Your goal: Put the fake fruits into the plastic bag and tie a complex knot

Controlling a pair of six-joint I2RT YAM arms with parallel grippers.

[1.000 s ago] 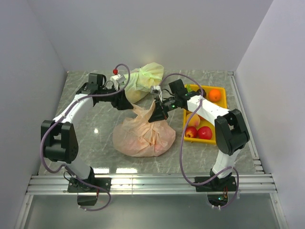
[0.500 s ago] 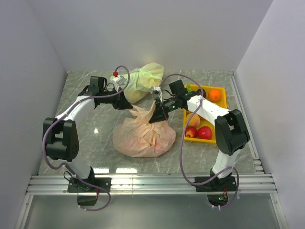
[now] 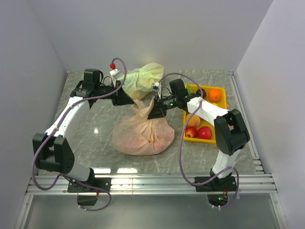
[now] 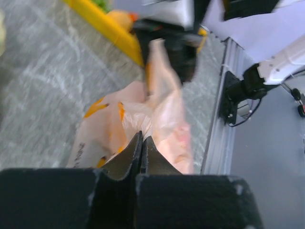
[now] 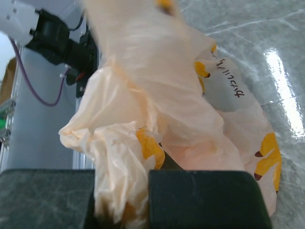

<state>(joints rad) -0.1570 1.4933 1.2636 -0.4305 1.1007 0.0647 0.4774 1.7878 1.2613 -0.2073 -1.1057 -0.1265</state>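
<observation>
- You look to be at the knotting step: the plastic bag [image 3: 143, 136] lies bulging mid-worktop [image 3: 88, 131]; its two handle strips are drawn up and apart.
- Your left claw [image 4: 141, 143] is fully closed, tips pinching bag film; your right claw [image 5: 121, 202] is closed on a bunched handle.
- Next, cross one strip over the other — keep both taut; thin film may slip.
- Several fake fruits [image 3: 205, 132] lie in the yellow tray [image 3: 224, 101] beside the bag; the pale green knotted bag [image 3: 145, 76] crowds your left claw.
</observation>
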